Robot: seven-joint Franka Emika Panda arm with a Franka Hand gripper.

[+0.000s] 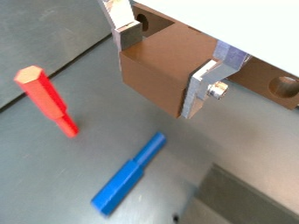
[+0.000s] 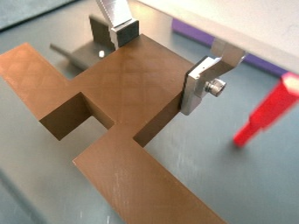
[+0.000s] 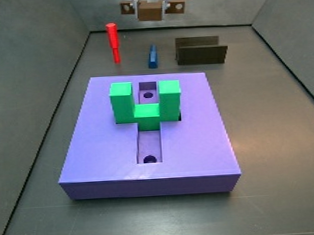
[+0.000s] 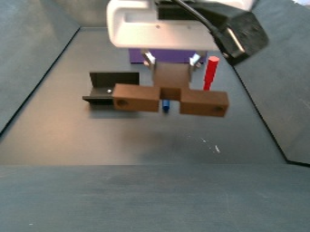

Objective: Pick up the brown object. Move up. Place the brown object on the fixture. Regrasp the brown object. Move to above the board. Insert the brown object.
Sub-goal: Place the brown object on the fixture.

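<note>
High above floor, pincer (image 4: 171, 80) grips brown object (image 4: 182, 99) at mid-length, clear of fixture (image 3: 201, 52).

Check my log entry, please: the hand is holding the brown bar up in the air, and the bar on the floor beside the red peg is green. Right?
Not quite. The hand does hold the brown bar in the air, but the bar on the floor beside the red peg is blue, not green, as a wrist view shows.

Matt cross-hatched brown object (image 2: 128, 96) between shiny metal hand (image 2: 158, 66) plates.
</note>
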